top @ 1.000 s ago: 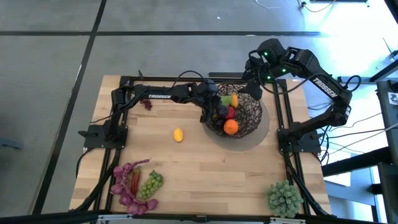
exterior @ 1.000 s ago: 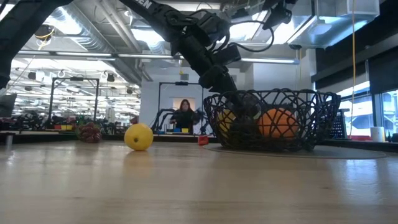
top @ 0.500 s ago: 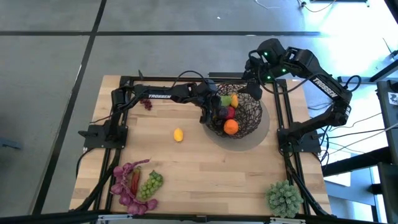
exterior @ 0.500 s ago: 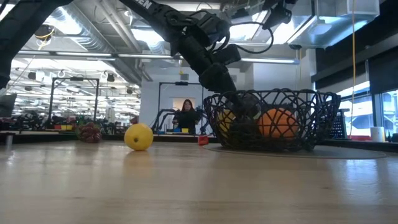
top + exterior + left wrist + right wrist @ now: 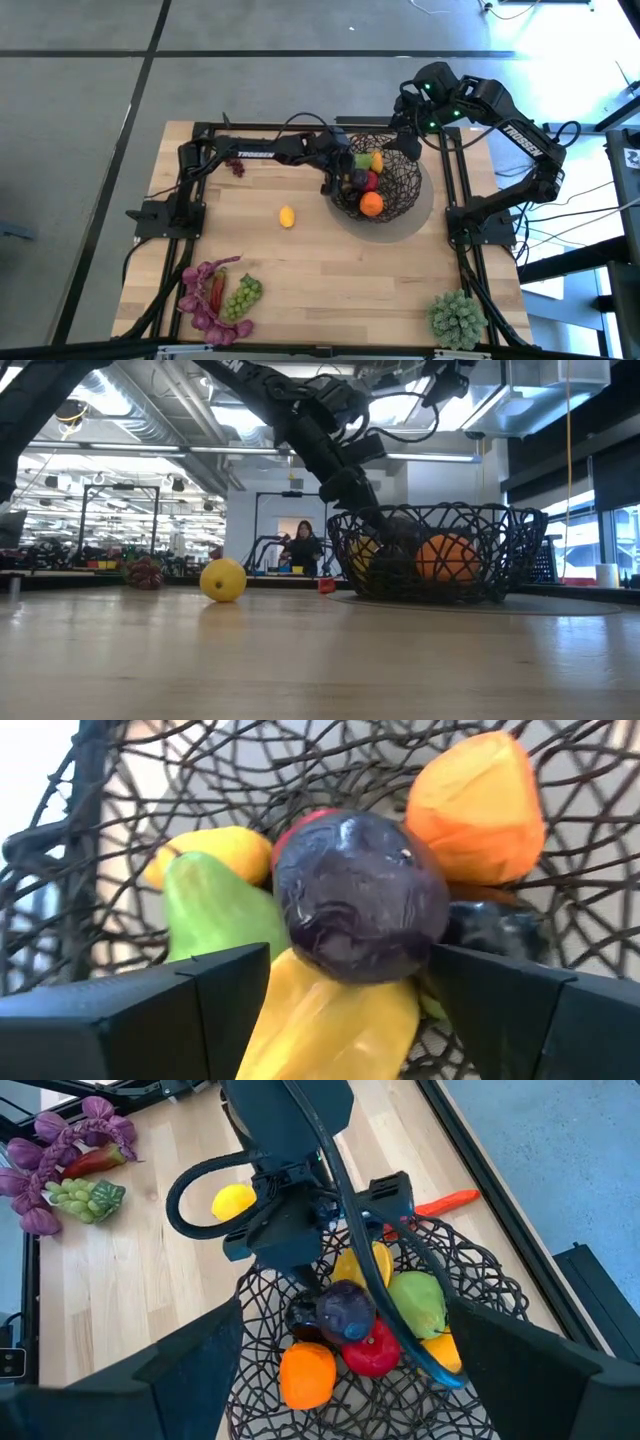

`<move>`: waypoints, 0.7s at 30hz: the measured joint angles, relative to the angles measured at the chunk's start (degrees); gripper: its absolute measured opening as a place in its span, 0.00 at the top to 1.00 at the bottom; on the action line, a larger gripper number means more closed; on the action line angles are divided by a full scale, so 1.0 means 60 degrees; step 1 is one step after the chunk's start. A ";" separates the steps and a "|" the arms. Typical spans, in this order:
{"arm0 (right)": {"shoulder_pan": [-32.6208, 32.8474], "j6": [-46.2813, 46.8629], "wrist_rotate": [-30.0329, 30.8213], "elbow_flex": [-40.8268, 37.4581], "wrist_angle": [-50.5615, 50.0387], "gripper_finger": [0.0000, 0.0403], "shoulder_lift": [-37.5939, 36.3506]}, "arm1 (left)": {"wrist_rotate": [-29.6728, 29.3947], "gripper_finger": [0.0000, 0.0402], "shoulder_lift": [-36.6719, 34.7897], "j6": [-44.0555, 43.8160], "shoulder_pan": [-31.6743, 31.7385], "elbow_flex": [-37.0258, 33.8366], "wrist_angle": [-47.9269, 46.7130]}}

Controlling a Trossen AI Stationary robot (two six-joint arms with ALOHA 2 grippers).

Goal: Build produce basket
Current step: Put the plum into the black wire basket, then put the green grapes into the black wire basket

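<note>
The dark open-weave basket (image 5: 412, 186) stands on a round mat at the back of the table, just right of centre. It holds an orange (image 5: 371, 204), a red apple (image 5: 372, 1348), a green pear (image 5: 215, 910), yellow fruits (image 5: 330, 1020) and a purple round fruit (image 5: 360, 895). The purple fruit rests on the other produce. My left gripper (image 5: 346, 178) reaches slanting down over the basket's left rim. It is open, its fingers on either side of the purple fruit. My right gripper (image 5: 355, 1380) hangs open above the basket's far right side, with nothing between its fingers. A lemon (image 5: 287, 216) lies on the table left of the basket. My left gripper has its fingers (image 5: 230, 990) close beside the purple fruit's two sides (image 5: 290, 930). It comes slanting down from the table's left. Whether the fingers touch the fruit, I cannot tell. The fruit lies on the yellow fruit and the apple under it.
Green grapes (image 5: 243, 296), a string of purple onions (image 5: 203, 300) and a red chilli (image 5: 217, 288) lie near the front left corner. Dark grapes (image 5: 236, 167) lie by the left arm. An orange vegetable (image 5: 445, 1202) lies just outside the basket. A spiky green plant ball (image 5: 458, 316) stands front right.
</note>
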 joint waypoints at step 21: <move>0.0000 -0.0037 0.0007 0.0000 0.0107 0.15 0.0000 | -0.0342 0.34 -0.2830 -0.1576 0.1232 0.0014 -0.4020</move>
